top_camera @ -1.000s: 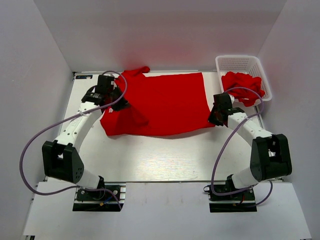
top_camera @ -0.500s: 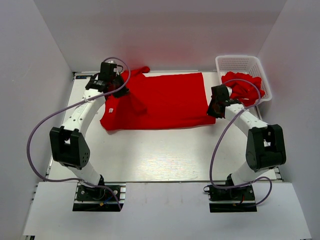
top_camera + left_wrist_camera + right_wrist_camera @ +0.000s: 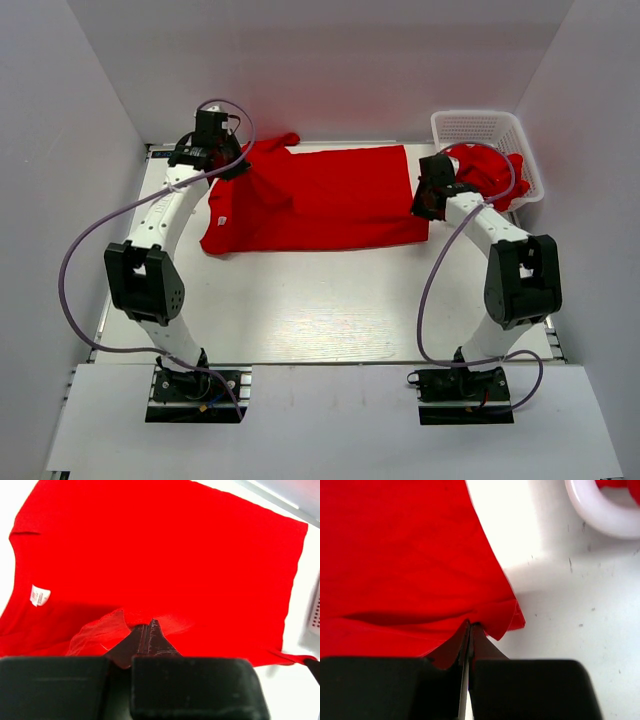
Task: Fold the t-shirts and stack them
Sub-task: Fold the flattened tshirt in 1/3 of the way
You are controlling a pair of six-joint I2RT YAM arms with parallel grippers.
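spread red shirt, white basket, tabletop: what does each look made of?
Spread shirt: soft matte cloth, likely cotton or a blend; it drapes, creases and bunches, and carries a sewn white label.
Basket: glossy white moulded plastic, judging by its open mesh walls and smooth rounded rim.
Tabletop: hard, smooth white board, probably laminate or painted; faint scuffs and specks show.

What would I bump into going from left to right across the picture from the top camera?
left gripper pinching the cloth → spread t-shirt → right gripper pinching its other edge → white basket with crumpled red shirts inside
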